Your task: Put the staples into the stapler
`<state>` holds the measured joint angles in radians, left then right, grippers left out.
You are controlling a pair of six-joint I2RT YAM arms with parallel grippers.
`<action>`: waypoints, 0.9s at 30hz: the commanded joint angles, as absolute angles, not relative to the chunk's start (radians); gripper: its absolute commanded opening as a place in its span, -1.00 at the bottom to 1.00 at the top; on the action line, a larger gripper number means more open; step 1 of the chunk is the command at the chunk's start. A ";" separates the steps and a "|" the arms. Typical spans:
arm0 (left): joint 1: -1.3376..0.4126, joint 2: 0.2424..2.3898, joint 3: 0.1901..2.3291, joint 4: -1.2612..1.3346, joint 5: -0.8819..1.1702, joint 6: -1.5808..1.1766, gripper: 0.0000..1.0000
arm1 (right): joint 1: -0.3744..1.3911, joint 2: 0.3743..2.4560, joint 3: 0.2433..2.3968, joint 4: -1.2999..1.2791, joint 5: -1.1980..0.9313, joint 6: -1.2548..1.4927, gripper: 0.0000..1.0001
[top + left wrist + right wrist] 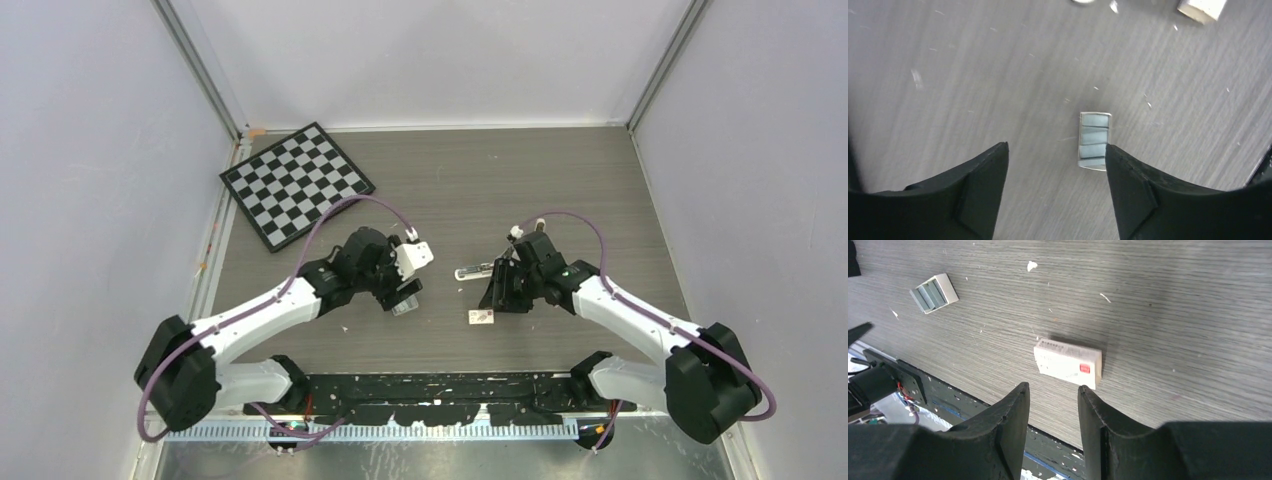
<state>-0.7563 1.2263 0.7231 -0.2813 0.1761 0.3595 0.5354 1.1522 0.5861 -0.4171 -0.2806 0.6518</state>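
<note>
The staples (1094,140) are a small block of grey ribbed strips lying flat on the table, just ahead of my left gripper's right fingertip and not touching it. They also show in the right wrist view (934,292) and in the top view (405,306). My left gripper (1057,145) is open and empty, low over the table (403,292). The stapler (473,271) is a small pale elongated thing just left of my right gripper (497,293), partly hidden by it. My right gripper (1053,386) is open and empty.
A small white box with a red mark (1068,362) lies just ahead of my right fingertips and shows in the top view (482,317). A checkerboard (295,183) lies at the back left. A black rail (430,385) runs along the near table edge.
</note>
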 commanded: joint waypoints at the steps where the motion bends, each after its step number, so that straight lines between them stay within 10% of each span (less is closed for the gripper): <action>1: -0.734 1.122 0.791 -0.237 0.020 0.264 0.62 | 0.534 1.100 0.689 -0.541 -0.180 0.638 -0.08; 5: -0.700 1.037 0.801 -0.277 -0.084 0.190 0.99 | 0.536 1.087 0.740 -0.586 -0.138 0.664 -0.08; 27: -0.463 0.620 0.735 -0.585 -0.237 -0.140 0.73 | 0.973 1.665 1.171 -0.355 0.042 0.695 -0.23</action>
<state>-0.4644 0.7101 0.7631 -0.6128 -0.2474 -0.1600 0.9302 1.5814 1.0702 -0.3943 0.0185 0.7273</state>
